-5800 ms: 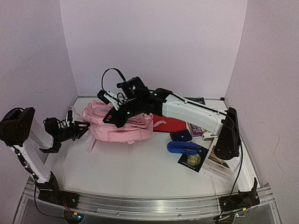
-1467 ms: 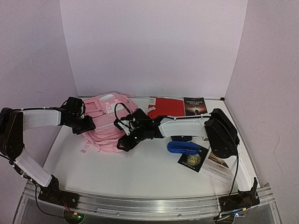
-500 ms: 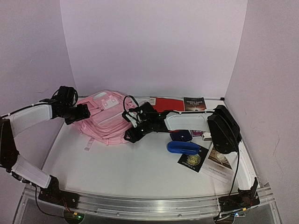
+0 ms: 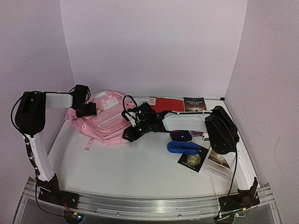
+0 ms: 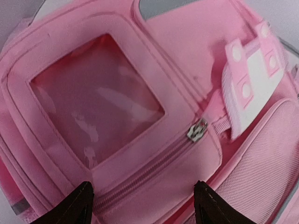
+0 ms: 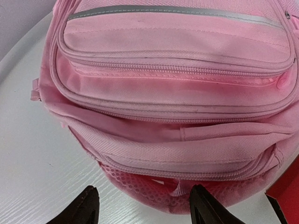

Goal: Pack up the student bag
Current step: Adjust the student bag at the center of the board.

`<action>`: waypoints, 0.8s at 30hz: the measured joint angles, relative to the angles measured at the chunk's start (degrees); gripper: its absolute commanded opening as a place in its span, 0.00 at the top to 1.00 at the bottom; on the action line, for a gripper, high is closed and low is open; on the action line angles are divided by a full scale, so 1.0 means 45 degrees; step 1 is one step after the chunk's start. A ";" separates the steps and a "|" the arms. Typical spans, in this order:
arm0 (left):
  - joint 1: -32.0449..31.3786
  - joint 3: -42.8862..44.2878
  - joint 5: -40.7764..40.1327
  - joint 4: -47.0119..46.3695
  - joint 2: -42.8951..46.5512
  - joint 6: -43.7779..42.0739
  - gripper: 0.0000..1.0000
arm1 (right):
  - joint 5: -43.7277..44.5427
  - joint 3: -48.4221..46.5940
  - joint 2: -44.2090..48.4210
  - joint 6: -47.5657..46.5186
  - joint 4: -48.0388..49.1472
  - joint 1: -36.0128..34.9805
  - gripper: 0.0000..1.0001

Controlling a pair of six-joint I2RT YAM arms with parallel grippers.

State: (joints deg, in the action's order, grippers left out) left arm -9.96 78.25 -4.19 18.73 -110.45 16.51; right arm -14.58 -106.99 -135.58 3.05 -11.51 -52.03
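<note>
Student bag point(image 4: 105, 122) of soft pink fabric sprawled flat on white desk point(image 4: 131, 168), left tool point(image 5: 145, 200) splayed wide over its clear pocket point(image 5: 98, 98), right tool point(image 6: 145, 203) splayed wide, both empty.

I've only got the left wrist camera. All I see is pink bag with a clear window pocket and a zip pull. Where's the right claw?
Observer: The right claw is open and empty, facing the opposite end of the student bag.
Operator: Any pocket open on that end?
Observer: Yes, the zipped compartment at the near edge in the right wrist view looks open.
Operator: What else is lying around?
Observer: To the bag's right are a flat red item, a dark book, a dark blue case and a blue stapler-like tool.
</note>
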 measured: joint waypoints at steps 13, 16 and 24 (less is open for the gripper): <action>-0.2683 -0.3672 -0.2394 -0.1738 0.1146 0.1607 0.31 | 0.0182 -0.1746 -0.1343 -0.1024 -0.0502 0.0676 0.31; -0.3342 -0.4611 -0.2191 -0.1659 0.2296 0.1931 0.22 | 0.0065 -0.1736 -0.1314 -0.1615 -0.0553 0.0856 0.30; -0.5105 -0.5405 -0.0076 0.1312 0.6408 0.0894 0.11 | -0.0332 -0.0716 -0.0406 -0.2692 -0.0432 0.0862 0.15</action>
State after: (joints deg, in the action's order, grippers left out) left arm -32.93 53.93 -4.53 24.64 -81.62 20.54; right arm -16.08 -110.21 -137.41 -9.06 -13.45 -48.15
